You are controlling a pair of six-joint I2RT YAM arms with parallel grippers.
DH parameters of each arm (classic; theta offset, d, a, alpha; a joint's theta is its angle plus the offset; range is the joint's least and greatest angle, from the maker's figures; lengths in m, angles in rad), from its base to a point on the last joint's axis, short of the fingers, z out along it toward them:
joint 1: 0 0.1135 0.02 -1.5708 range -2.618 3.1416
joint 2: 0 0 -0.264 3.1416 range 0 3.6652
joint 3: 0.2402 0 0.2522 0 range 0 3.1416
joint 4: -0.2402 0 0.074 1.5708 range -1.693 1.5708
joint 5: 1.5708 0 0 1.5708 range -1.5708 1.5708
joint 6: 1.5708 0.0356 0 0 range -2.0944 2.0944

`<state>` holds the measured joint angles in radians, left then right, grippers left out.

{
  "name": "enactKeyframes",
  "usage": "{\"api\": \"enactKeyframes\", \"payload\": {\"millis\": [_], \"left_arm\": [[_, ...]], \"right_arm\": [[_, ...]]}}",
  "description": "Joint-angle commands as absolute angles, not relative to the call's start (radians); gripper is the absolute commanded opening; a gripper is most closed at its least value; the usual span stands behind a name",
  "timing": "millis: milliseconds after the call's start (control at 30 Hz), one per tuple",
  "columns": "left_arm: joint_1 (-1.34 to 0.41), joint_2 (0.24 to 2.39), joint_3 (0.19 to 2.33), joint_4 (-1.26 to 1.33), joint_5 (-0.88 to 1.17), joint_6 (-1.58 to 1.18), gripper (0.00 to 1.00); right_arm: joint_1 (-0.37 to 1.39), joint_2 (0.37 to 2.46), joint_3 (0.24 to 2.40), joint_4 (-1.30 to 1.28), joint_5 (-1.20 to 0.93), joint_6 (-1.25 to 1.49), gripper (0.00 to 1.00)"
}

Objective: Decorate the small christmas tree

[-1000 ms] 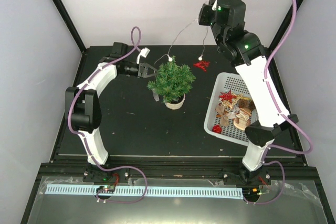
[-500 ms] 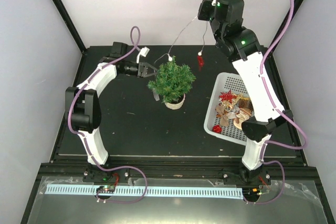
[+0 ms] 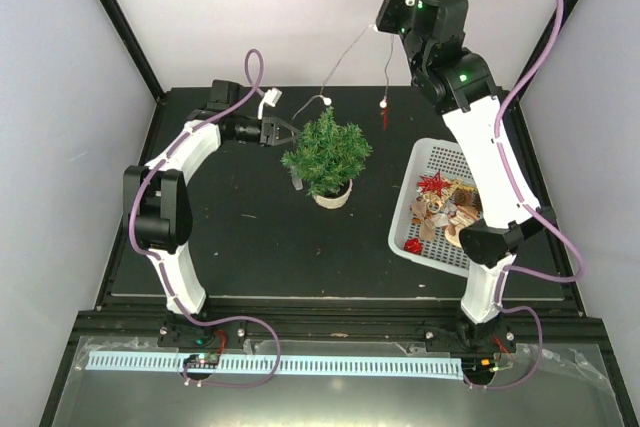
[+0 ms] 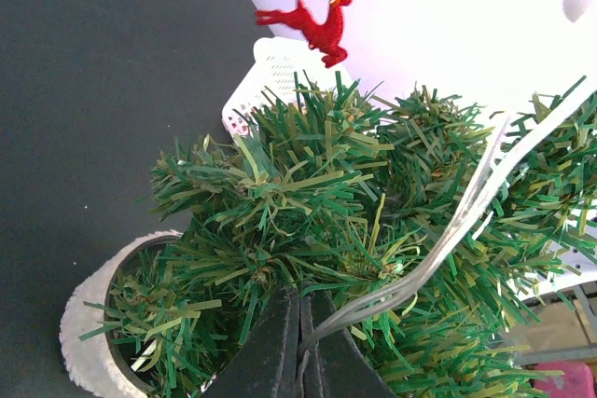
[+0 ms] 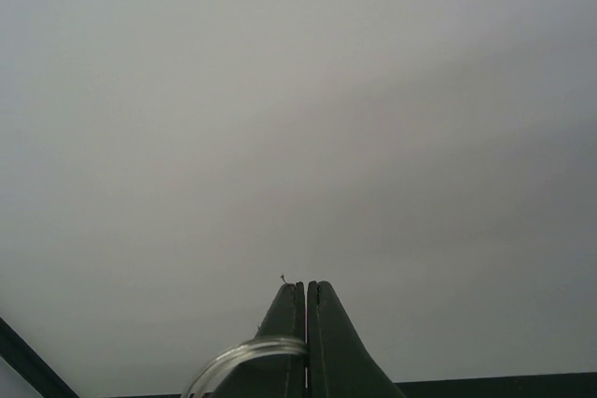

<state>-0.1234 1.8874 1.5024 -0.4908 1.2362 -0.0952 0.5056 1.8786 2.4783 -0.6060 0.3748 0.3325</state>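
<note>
- My right gripper (image 5: 305,286) is pressed together on a clear wire (image 3: 350,52), held high.
- My left gripper (image 4: 300,297) pinches the wire's other end, right against the tree (image 3: 328,150) (which stands just left of the basket (image 3: 399,209)).
- A red reindeer (image 4: 312,20) dangles from the wire.
- I judge the step to be draping; next, the wire must come down onto the branches.

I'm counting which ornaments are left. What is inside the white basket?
The white basket holds a red spiky ornament, a heap of tan and brown pieces and a small red piece. The right arm covers its right side, so anything there is hidden.
</note>
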Motion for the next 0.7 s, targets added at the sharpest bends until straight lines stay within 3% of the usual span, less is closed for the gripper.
{"api": "enactKeyframes", "payload": {"millis": [0,333,600,667], "left_arm": [[-0.12,1.889,1.502,-0.464,1.267,-0.111,0.02],[-0.144,1.894,1.51,-0.478,1.267,-0.103,0.03],[-0.145,1.891,1.518,-0.512,1.261,-0.069,0.19],[-0.144,1.89,1.523,-0.523,1.259,-0.059,0.28]], "right_arm": [[0.484,1.902,2.471,-0.625,0.406,0.353,0.01],[0.409,1.805,2.297,-0.673,0.446,0.386,0.01],[0.409,1.632,2.131,-0.601,0.49,0.333,0.01],[0.409,1.611,2.128,-0.613,0.497,0.323,0.01]]}}
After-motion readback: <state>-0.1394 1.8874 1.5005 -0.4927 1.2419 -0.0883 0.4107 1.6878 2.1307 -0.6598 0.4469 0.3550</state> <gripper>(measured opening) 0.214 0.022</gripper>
